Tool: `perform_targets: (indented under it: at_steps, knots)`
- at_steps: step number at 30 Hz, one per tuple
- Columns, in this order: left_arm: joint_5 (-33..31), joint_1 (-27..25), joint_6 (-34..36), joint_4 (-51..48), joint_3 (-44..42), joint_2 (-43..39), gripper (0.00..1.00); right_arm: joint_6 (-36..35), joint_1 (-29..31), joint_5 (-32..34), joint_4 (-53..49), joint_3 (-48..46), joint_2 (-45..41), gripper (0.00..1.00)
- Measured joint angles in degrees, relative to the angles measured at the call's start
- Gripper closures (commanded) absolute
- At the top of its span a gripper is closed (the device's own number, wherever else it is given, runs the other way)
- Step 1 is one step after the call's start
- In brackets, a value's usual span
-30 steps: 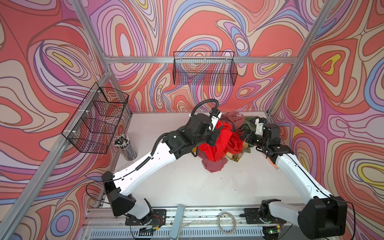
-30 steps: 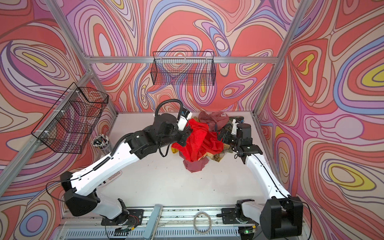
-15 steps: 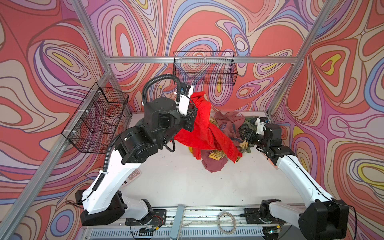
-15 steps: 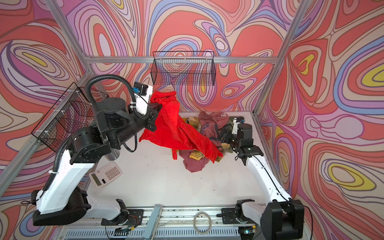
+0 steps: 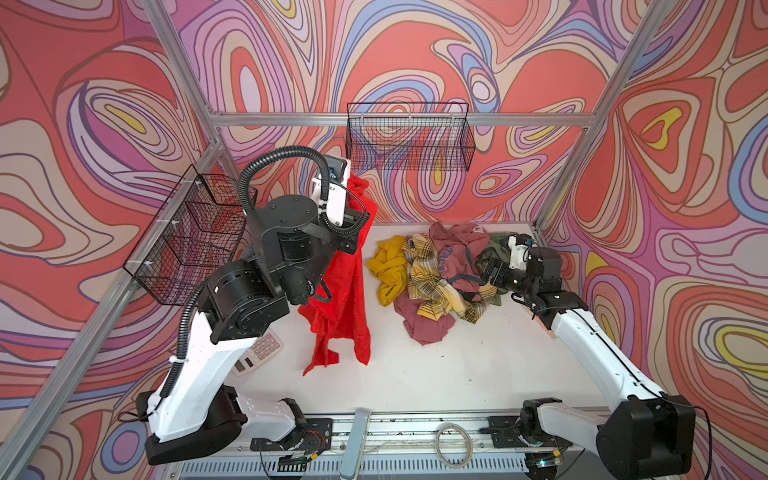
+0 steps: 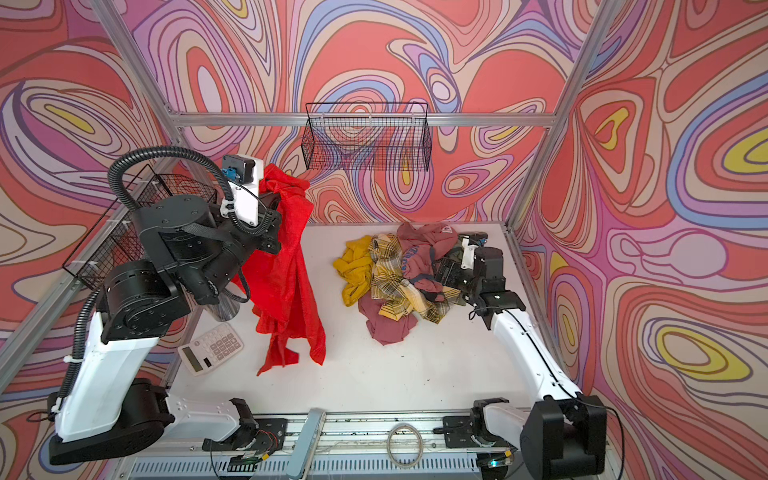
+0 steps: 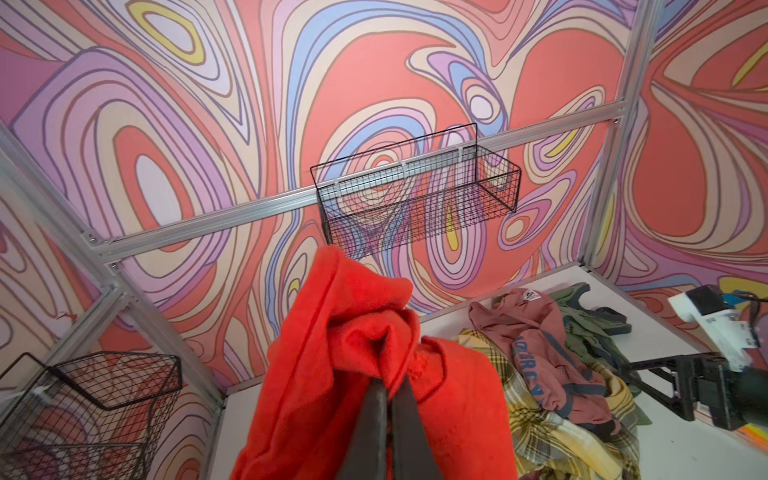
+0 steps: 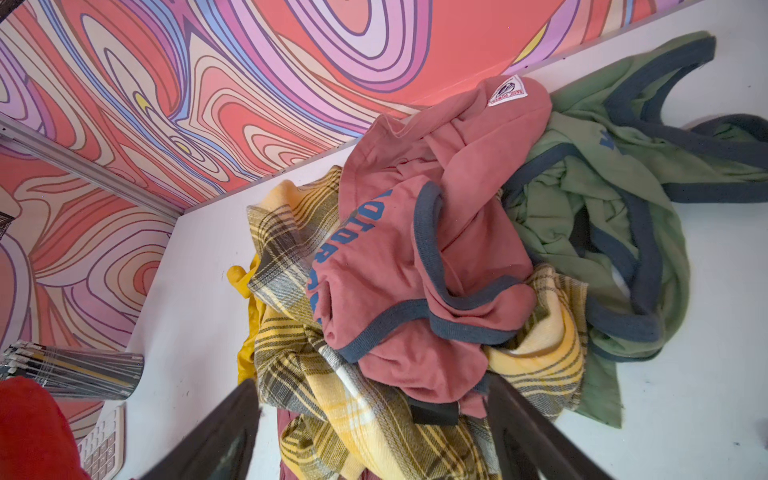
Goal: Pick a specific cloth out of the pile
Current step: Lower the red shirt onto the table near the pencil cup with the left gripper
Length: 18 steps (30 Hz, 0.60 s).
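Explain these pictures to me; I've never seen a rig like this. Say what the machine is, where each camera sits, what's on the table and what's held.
Two robot arms with pincer grippers stand at a table. Two pictures look down from overhead; two come from cameras on the wrists. The left gripper is shut on the red cloth, which hangs apart from the pile of mixed garments. The right gripper is open at the pile, holding nothing. A calculator lies nearby.

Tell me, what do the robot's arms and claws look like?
The left arm and right arm are white shells joined by chunky black round joints; a ribbed black hose loops along the left one. The left claw and right claw each have two flat dark fingers.
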Motion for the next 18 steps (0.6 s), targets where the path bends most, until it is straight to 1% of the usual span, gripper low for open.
perform_targets:
  at_steps: [3, 5, 8, 10, 18]
  knots:
    - [-3.0, 1.0, 0.4, -0.3, -2.7, -1.4, 1.0, 0.0, 0.0, -0.6, 0.0, 0.0, 0.5, 0.14]
    - [-3.5, 2.7, 0.3, -0.5, -5.5, -2.6, 1.0, 0.0, 0.0, -1.0, 0.0, 0.0, 0.6, 0.15]
    - [-3.0, 7.6, -0.4, -1.3, -9.7, -3.9, 1.0, 0.0, 0.0, -1.5, 0.0, 0.0, 0.7, 0.16]
    - [-2.9, 9.7, -0.7, -1.4, -11.5, -4.0, 1.0, 0.0, 0.0, -1.7, 0.0, 0.0, 0.7, 0.17]
    - [-0.7, 14.1, -3.0, -1.7, -17.1, -3.7, 1.0, 0.0, 0.0, -1.9, -0.1, -0.4, 0.6, 0.19]
